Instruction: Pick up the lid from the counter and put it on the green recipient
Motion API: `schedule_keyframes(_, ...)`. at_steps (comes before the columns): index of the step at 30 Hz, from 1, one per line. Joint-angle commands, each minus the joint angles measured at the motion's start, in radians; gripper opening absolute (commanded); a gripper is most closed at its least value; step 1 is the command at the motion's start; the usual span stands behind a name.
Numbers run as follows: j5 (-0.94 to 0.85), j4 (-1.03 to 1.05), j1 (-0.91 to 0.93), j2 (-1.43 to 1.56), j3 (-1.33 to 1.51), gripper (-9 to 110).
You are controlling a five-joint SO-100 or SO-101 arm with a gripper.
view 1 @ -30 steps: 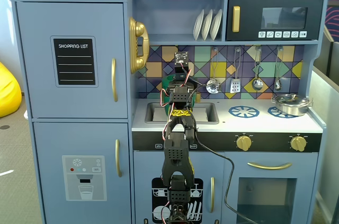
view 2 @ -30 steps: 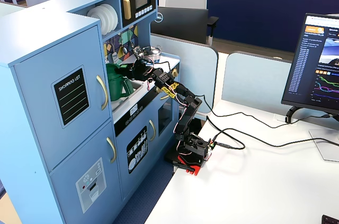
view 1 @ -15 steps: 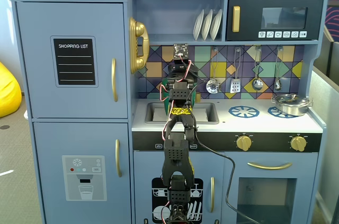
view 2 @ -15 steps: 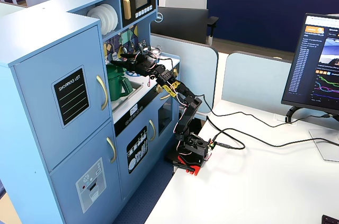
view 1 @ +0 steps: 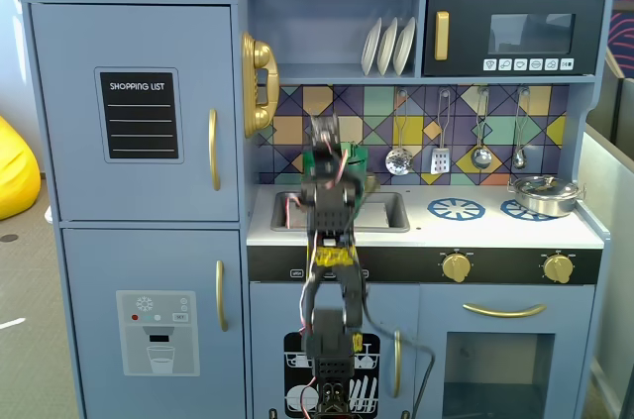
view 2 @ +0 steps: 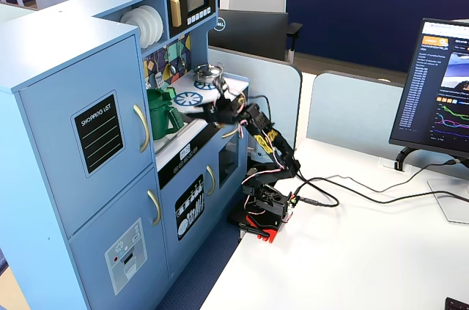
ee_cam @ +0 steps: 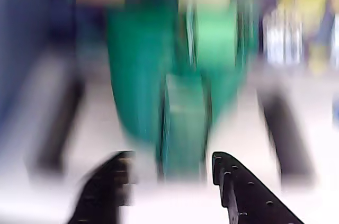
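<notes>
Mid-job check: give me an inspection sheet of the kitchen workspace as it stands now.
Surface: white counter, with a sink and two blue burner rings.
Job's things: green pot stands at the back by the sink. The lid cannot be told apart from it because the wrist view is blurred.
Clutter: steel pan on the right burner ring, hanging utensils, plates on the shelf.
Grippers: gripper is in front of the pot, jaws apart, with a green piece just ahead between them.
Cables: cables trail from the arm's base across the desk.
Surroundings: monitor, yellow beanbag.
</notes>
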Motion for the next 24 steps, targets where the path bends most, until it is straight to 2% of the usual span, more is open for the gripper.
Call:
schedule_keyframes(1, -0.061, 0.120, 0.018, 0.175, 0.310, 0)
schedule_keyframes(5, 0.046, 0.118, 0.017, 0.281, 0.624, 0)
schedule_keyframes(7, 0.028, 0.169, 0.023, 0.328, 0.770, 0)
schedule_keyframes(11, 0.149, 0.261, -0.003, 0.423, 0.997, 1)
schedule_keyframes(19, 0.236, 0.565, -0.017, 0.532, 1.135, 2)
schedule_keyframes(22, 0.310, 0.577, -0.011, 0.534, 1.135, 2)
schedule_keyframes(24, 0.273, 0.581, -0.018, 0.534, 1.135, 2)
